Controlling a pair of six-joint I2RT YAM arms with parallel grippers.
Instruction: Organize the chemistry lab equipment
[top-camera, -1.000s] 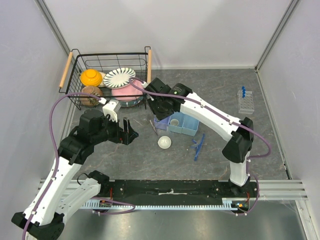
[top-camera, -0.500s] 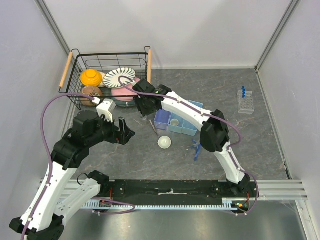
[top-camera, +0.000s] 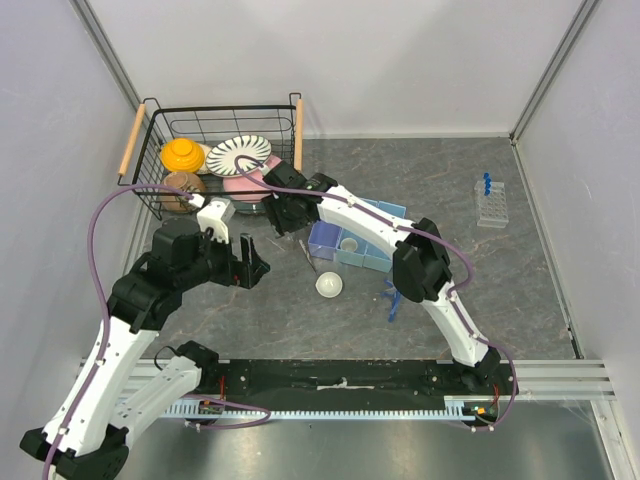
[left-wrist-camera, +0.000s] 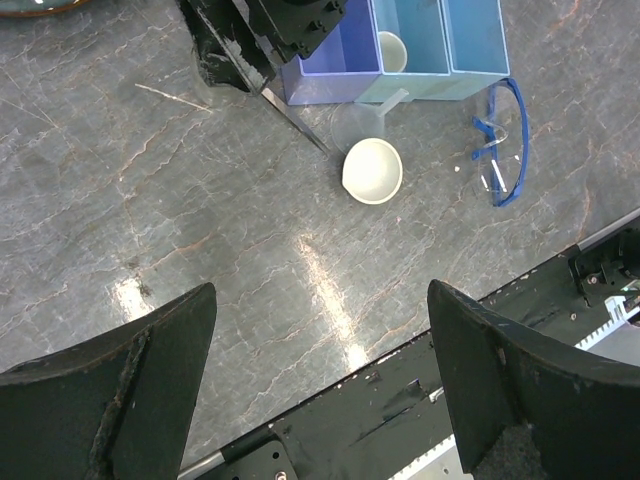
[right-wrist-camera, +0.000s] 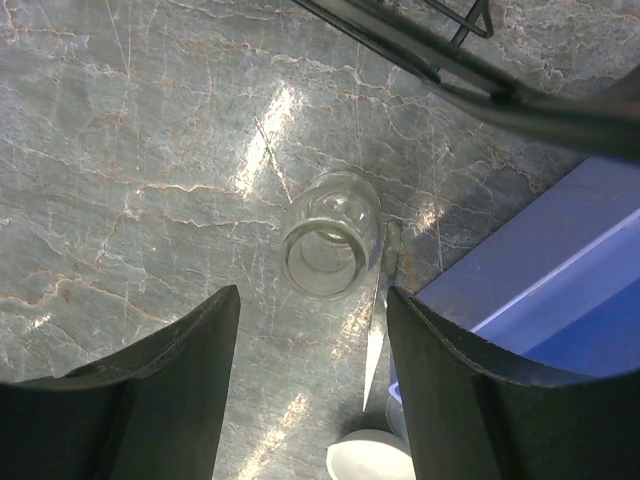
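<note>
Beside the black wire basket (right-wrist-camera: 430, 50), on the grey table (right-wrist-camera: 150, 150): one small clear glass jar (right-wrist-camera: 330, 245), seemingly upright, mouth toward the wrist camera. Right gripper (right-wrist-camera: 312, 292): directly above, fingers apart, jar between them, apparently untouched. Thin metal spatula (right-wrist-camera: 378, 320): just beside the jar, along the blue tray (right-wrist-camera: 540, 260). Left gripper (left-wrist-camera: 320, 290): fingers wide, empty, well apart from the jar; right arm nearer.

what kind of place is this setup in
Probably a walled robot test cell staged as a chemistry bench: white panels enclose a grey table holding a clear tube rack and blue safety glasses.
</note>
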